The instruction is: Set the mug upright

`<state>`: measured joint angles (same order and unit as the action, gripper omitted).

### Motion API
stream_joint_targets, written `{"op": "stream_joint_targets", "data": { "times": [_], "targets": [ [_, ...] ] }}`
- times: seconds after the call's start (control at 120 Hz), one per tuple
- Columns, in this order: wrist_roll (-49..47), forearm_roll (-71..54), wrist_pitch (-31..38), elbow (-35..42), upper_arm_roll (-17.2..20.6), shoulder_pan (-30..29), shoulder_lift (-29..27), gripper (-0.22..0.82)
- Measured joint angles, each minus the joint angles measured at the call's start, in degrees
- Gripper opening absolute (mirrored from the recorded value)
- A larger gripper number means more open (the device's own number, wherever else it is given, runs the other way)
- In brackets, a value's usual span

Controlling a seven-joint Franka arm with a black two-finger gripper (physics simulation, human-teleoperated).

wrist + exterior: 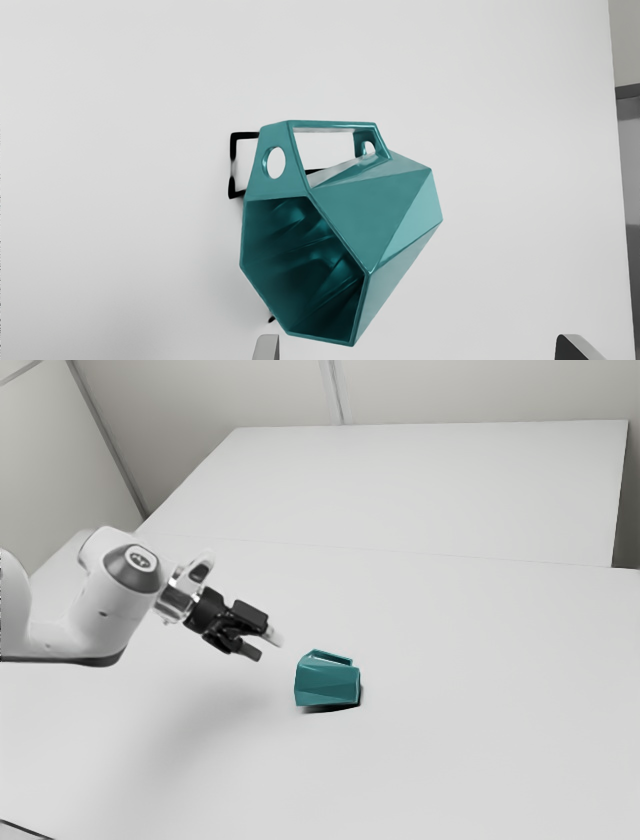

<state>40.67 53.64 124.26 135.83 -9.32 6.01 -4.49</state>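
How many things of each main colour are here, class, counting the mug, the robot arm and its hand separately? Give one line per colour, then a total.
Teal: 1 (mug)
White: 1 (robot arm)
Black: 1 (hand)
Total: 3

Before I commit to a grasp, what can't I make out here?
- Underside of the mug: both views, beneath its own body.
- Its base: wrist view, behind its walls.
- Rest of the fingers: wrist view, bottom edge.
- Mount of the arm: exterior view, left edge.
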Motion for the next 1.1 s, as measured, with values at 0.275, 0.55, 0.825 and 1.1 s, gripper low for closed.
{"op": "stream_joint_targets", "data": {
  "times": [0.275, 0.55, 0.825, 1.1],
  "targets": [
    [7.2, 5.8, 1.4, 0.2, 0.0, -0.1, 4.0, 0.60],
    [13.2, 9.9, 1.6, -0.1, 0.2, -0.1, 7.6, 0.60],
    [18.0, 12.9, 1.3, -0.8, 1.4, 0.0, 8.9, 0.60],
    [21.1, 14.7, 1.3, -1.8, 3.1, 0.2, 10.1, 0.60]
  ]
}}
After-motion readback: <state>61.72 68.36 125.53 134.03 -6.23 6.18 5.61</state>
